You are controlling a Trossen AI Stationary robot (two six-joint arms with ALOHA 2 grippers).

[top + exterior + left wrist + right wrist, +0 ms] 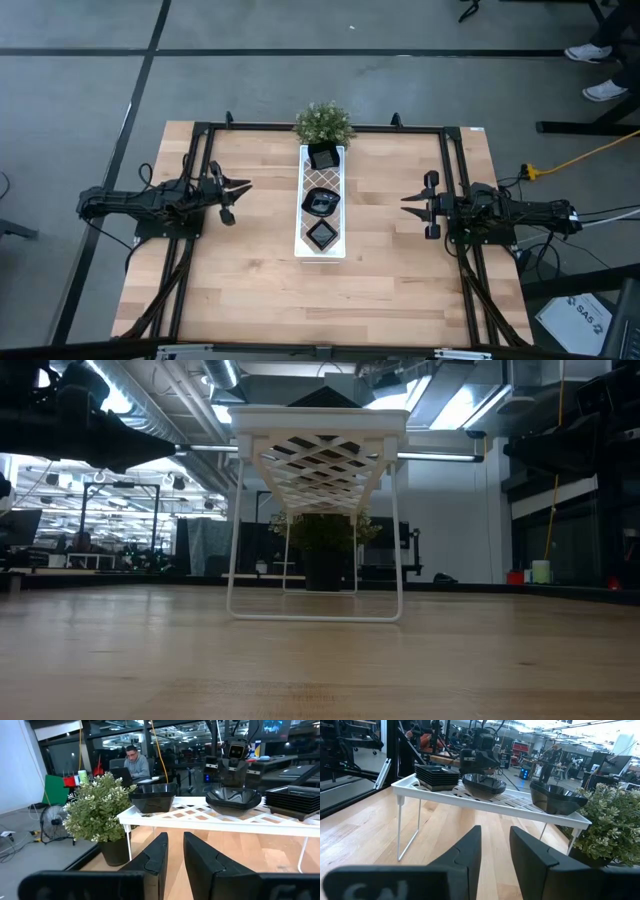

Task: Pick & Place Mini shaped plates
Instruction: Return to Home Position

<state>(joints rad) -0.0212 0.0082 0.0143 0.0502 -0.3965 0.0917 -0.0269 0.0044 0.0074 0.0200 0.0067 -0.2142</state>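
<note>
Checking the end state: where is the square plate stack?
High view: the square plate stack sits on the mid-table white shelf, at the end away from the potted plant, next to the rounded dish.

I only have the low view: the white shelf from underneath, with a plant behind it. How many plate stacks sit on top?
Observer: Three stacks of black plates, in a row along the white shelf.
Operator: Which one is nearest the plant?
Observer: A deeper dish sits right beside the plant; the flat square stack is at the opposite end.
Operator: Where are the grippers?
Observer: The left gripper and right gripper are off either side of the shelf, both empty, fingers slightly apart.
</note>
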